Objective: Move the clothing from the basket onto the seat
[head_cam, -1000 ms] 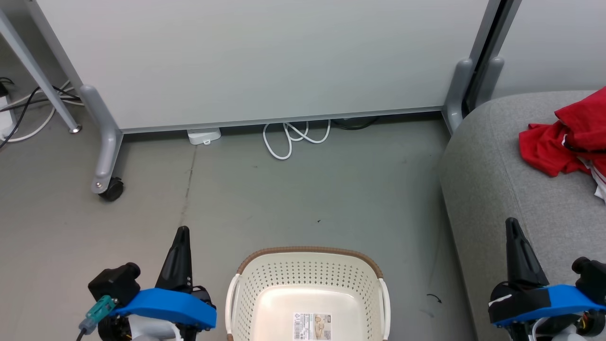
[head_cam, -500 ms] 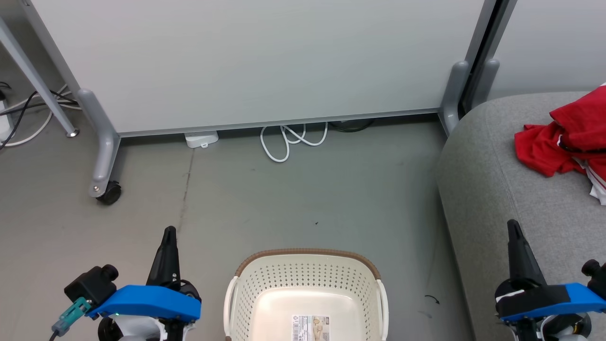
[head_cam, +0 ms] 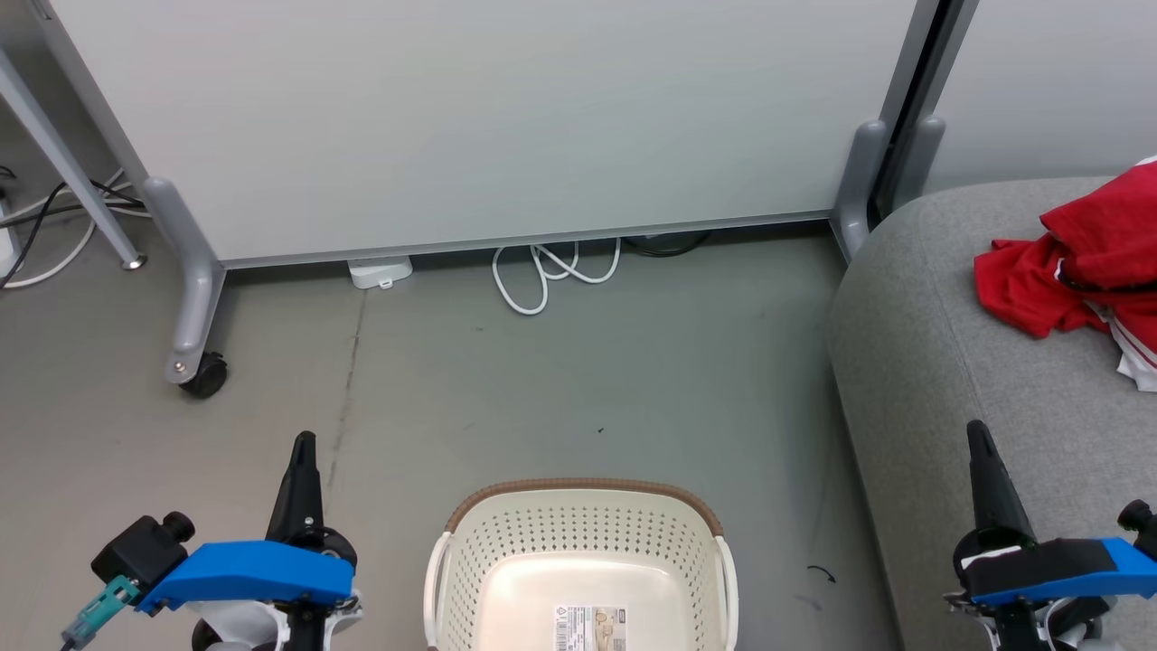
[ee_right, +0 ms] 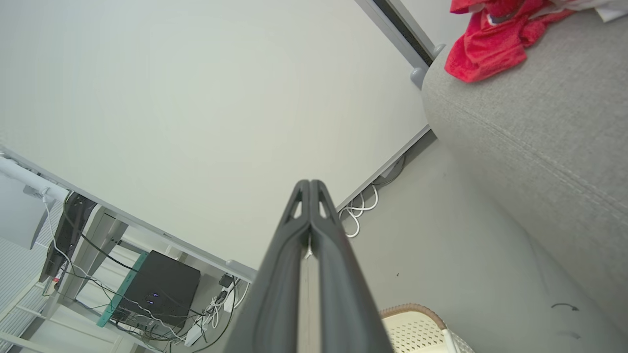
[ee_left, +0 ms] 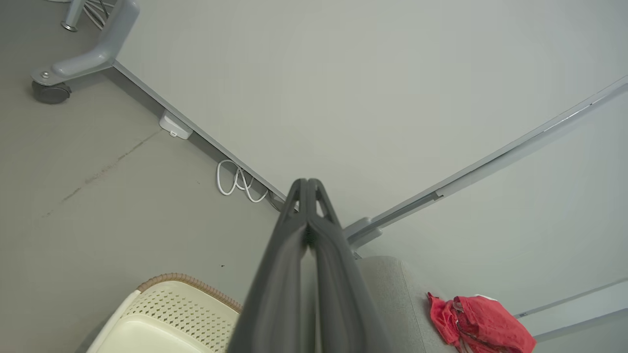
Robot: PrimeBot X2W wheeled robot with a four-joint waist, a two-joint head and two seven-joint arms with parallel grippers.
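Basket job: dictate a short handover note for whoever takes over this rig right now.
Left gripper: fingers shut, holding nothing, low beside the basket.
Right gripper: fingers shut, holding nothing, low by the seat.
Clothing: a red heap lying on the seat, far right.
Done: the part of the basket in view holds no clothing.
Left: check the basket's near end, cut off in the head view; otherwise likely nothing.

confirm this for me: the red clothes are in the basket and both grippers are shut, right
No: the red clothes lie on the grey seat, not in the basket, as the head view shows. The left gripper and right gripper are both shut.
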